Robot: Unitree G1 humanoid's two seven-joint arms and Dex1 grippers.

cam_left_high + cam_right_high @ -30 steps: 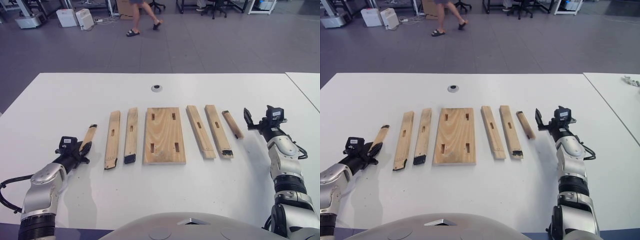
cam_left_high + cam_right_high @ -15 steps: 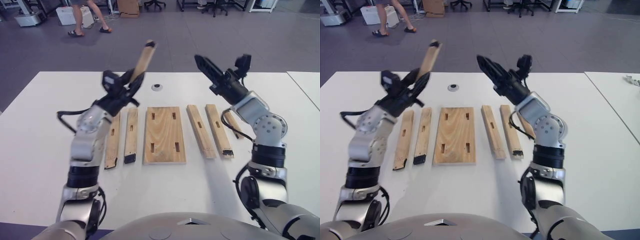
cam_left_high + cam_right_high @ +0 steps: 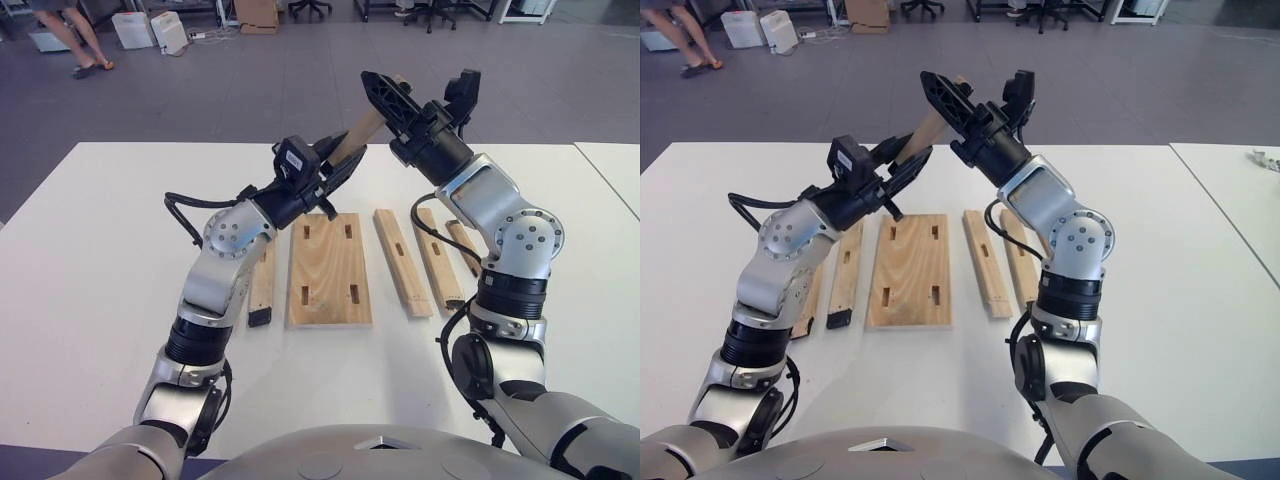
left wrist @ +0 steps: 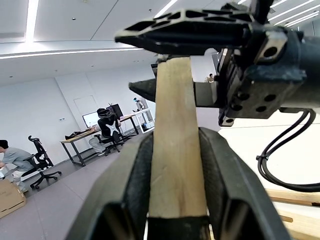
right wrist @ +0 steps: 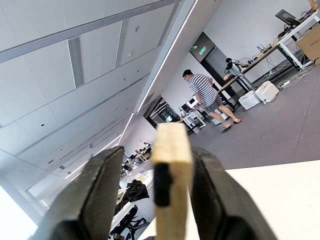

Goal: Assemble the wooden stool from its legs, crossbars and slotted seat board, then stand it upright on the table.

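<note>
My left gripper (image 3: 330, 170) is shut on the lower end of a short wooden crossbar (image 3: 362, 125), held in the air above the far end of the slotted seat board (image 3: 328, 268). The bar tilts up and to the right. My right gripper (image 3: 385, 95) is open, its fingers on either side of the bar's top end (image 5: 172, 190), with a gap on one side. In the left wrist view the crossbar (image 4: 175, 150) rises between my own fingers (image 4: 125, 190). Two slotted legs (image 3: 400, 262) lie right of the board, two more legs to its left, partly hidden by my arm.
The parts lie on a white table (image 3: 100, 250) with broad bare room at the left and front. A second short crossbar (image 3: 462, 240) lies at the right end of the row, behind my right arm. Another table's corner (image 3: 612, 165) is at the far right.
My left gripper lifted the crossbar off the table and carried it right, over the board. My right gripper rose from the table's right side and came around the bar's top end.
</note>
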